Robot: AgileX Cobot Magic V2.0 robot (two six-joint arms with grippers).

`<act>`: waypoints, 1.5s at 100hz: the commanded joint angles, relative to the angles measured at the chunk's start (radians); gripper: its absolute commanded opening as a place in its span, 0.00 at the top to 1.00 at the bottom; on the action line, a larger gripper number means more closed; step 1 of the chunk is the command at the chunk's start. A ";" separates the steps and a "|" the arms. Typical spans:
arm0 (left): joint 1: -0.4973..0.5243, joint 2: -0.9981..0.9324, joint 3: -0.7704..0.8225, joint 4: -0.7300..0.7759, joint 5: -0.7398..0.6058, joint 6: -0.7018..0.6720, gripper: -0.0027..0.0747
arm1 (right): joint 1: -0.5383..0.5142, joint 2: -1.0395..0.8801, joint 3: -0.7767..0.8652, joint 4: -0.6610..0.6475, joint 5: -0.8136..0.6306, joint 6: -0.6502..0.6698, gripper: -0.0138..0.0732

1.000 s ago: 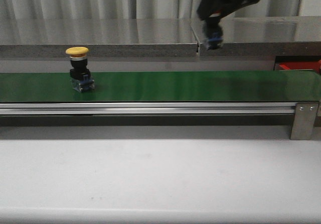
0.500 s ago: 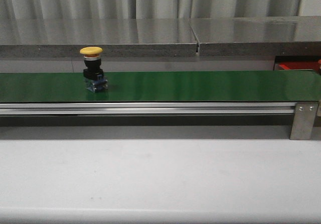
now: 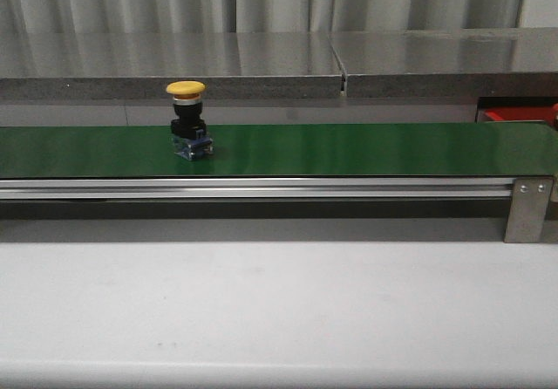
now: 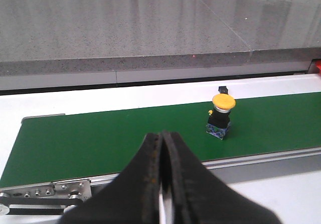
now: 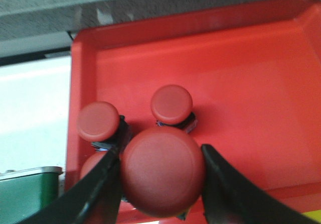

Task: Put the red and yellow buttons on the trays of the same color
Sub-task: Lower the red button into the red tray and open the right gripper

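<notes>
Your yellow mushroom-cap push button (image 3: 189, 123) stands upright on the green conveyor belt (image 3: 366, 149), left of the belt's middle, with neither arm near it. It looks light, rigid and top-heavy: the smooth domed cap could slip, so take it by the black body under the cap, not the cap. Your left gripper (image 4: 162, 148) has its fingers pressed closed and empty. Your right gripper (image 5: 161, 176) grips a red mushroom-cap button (image 5: 163, 171) above the red plastic tray (image 5: 261, 83), over three red buttons already there.
</notes>
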 commanded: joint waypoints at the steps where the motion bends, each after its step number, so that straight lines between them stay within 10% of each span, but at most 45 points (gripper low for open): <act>1: -0.007 0.005 -0.024 -0.027 -0.068 -0.002 0.99 | -0.007 -0.022 -0.023 0.027 -0.074 -0.006 0.78; 78: -0.007 0.005 -0.024 -0.027 -0.068 -0.002 0.99 | -0.007 0.129 -0.025 0.178 -0.173 -0.006 0.77; 111: -0.007 0.005 -0.024 -0.027 -0.068 -0.002 0.99 | -0.007 0.128 -0.026 0.181 -0.155 -0.006 0.24; 150: -0.007 0.005 -0.024 -0.027 -0.068 -0.002 0.99 | -0.007 0.007 -0.003 0.183 -0.134 -0.007 0.23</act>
